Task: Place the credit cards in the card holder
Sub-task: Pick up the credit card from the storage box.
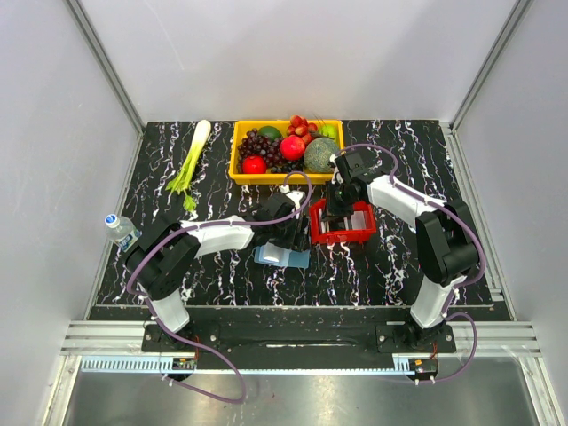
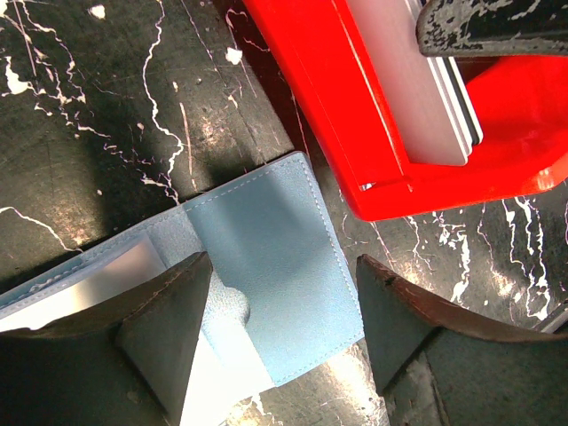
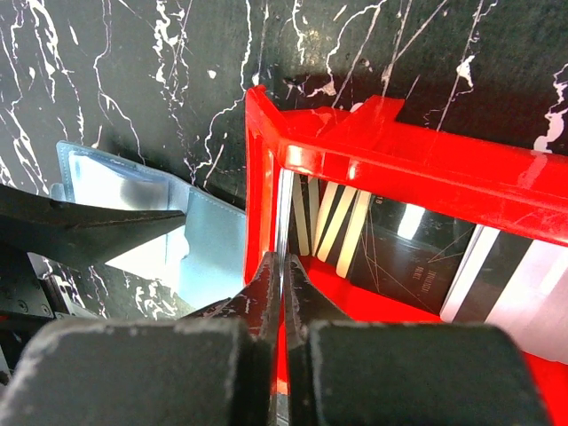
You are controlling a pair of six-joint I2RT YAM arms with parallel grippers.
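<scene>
Guard against slip or double pick with right fingers [image 3: 266,293] shut on what looks like one edge among the credit cards [image 3: 342,222], at the red tray's [image 3: 399,164] left wall. Beware flap closure on the card holder [image 2: 266,231], lower left on the worktop [image 2: 89,133], between part-open, empty left fingers [image 2: 173,319].

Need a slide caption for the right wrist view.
Right fingers pinch a credit card edge-on in the red tray, beside the open card holder.

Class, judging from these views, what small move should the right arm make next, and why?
Probably lift the right gripper straight up: it looks shut on a thin pale plastic card standing inside the red plastic tray, while the open left gripper straddles the opened pale blue card holder.
</scene>
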